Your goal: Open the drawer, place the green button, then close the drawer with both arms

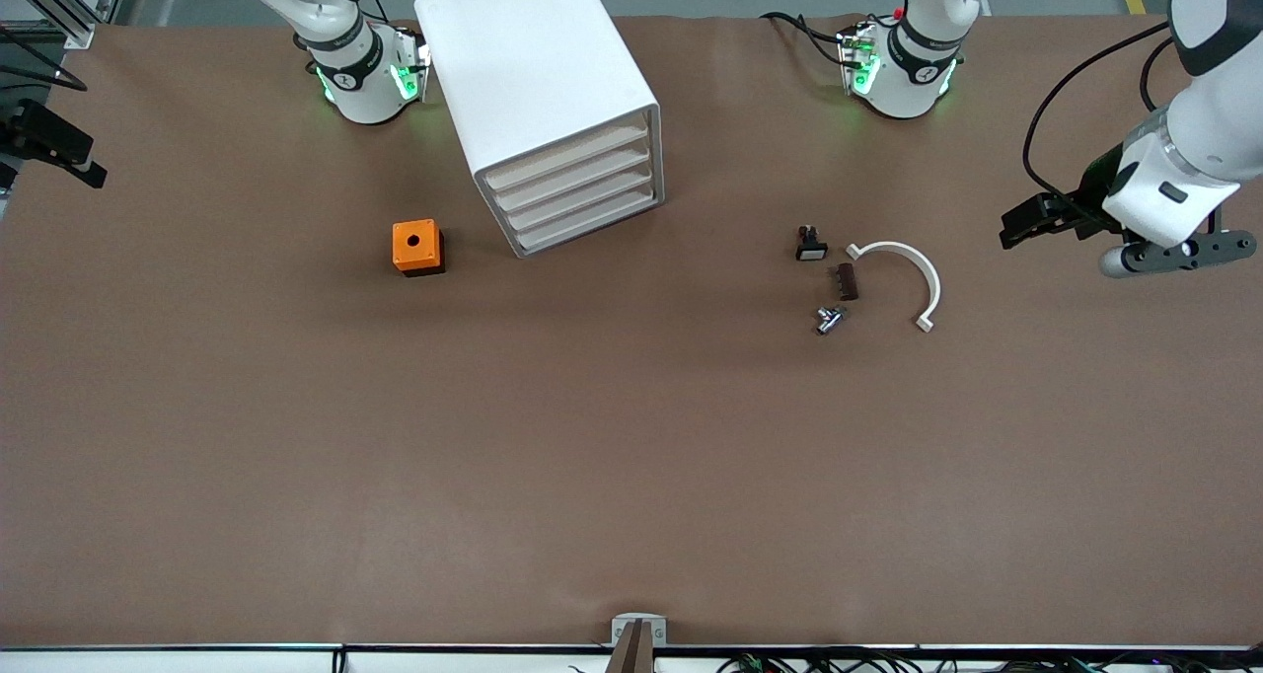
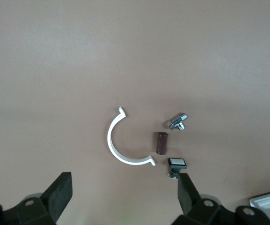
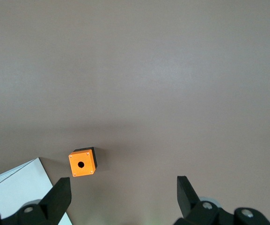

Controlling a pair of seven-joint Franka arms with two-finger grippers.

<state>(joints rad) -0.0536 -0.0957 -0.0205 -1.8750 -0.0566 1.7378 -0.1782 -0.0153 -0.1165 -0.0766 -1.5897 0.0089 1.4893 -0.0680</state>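
The white cabinet [image 1: 553, 101] stands between the two arm bases, with all four drawers pushed in. The drawer [image 1: 592, 221] is the lowest one. The button [image 1: 829, 319] [image 2: 177, 123] is a tiny silvery and dark piece lying on its side on the brown table, and its cap colour does not show. My left gripper [image 1: 1026, 224] [image 2: 123, 183] hangs open and empty over the left arm's end of the table, apart from the small parts. My right gripper [image 1: 54, 145] [image 3: 123, 183] hangs open and empty at the right arm's end.
Beside the button lie a black switch with a white face [image 1: 811, 245], a brown cylinder [image 1: 847, 281] and a white curved clamp [image 1: 903, 273]. An orange box with a hole [image 1: 417, 247] [image 3: 82, 163] sits beside the cabinet toward the right arm's end.
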